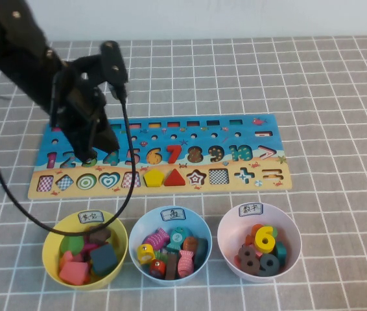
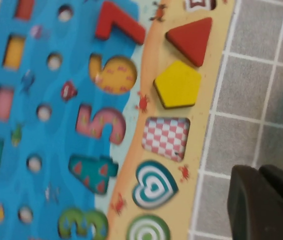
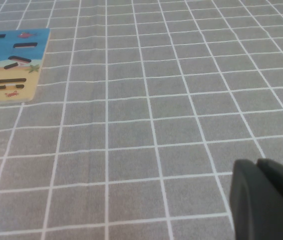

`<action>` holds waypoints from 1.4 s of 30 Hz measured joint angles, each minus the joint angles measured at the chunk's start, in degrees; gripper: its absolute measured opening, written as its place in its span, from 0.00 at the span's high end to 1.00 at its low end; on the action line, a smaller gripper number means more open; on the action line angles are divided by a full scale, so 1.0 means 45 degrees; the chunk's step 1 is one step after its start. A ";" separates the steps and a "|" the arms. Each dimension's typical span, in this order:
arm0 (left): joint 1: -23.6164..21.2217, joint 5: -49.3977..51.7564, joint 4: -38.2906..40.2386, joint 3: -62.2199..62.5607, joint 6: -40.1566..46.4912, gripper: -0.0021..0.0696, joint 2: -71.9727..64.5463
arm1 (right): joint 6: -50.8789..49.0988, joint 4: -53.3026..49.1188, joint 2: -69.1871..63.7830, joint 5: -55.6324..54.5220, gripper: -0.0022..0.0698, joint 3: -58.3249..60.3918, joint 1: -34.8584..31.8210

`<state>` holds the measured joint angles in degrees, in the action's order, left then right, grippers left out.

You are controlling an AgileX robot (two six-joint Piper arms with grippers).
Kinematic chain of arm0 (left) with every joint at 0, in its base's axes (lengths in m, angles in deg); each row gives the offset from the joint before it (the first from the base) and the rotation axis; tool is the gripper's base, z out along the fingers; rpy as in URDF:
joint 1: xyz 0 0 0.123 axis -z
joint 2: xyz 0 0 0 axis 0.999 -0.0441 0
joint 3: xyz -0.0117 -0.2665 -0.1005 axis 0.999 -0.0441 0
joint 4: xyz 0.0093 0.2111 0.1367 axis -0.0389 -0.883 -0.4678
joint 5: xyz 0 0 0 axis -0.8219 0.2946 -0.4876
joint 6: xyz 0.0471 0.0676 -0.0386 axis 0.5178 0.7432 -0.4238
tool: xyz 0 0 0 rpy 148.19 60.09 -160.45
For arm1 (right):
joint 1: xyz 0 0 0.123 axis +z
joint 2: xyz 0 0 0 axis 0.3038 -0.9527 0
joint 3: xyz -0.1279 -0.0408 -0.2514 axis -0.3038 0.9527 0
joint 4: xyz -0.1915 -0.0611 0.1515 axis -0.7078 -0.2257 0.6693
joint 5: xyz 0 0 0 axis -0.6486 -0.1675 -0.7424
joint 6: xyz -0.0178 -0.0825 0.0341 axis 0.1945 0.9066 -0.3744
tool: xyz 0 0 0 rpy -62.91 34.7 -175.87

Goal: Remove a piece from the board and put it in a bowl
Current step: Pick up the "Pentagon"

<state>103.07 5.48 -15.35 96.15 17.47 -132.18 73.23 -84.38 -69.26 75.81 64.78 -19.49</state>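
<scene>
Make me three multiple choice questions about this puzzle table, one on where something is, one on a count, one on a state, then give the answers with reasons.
1. Where is the yellow pentagon piece?
A. In the yellow bowl
B. In its slot on the board, beside the red triangle
C. Held by the left gripper

2. How many bowls stand in front of the board?
A. Two
B. Three
C. Four

3. How do the left gripper's jaws stand?
A. Shut, holding nothing
B. Shut on the pentagon
C. Wide open

Answers:
1 B: it lies on the board next to the red triangle.
2 B: yellow bowl, light blue bowl and pale pink bowl.
3 A: the left gripper hovers over the board, shut and empty; the right gripper is over bare table.
</scene>
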 joint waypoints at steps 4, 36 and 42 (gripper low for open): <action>0.0588 0.0483 -0.0441 0.1170 0.1373 0.98 -0.1269 | 0.0000 0.0000 0.0000 0.0000 0.99 0.0000 0.0000; 0.1550 -0.1610 -0.1155 0.1895 0.2174 0.52 -0.3655 | 0.0000 0.0000 0.0000 0.0000 0.99 0.0000 0.0000; 0.1550 -0.1844 -0.1155 0.1895 0.2205 0.51 -0.3843 | 0.0000 0.0000 0.0000 0.0000 0.99 0.0000 0.0000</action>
<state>110.05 -2.82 -20.55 104.67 27.40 -149.47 73.23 -84.38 -69.26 75.81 64.78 -19.49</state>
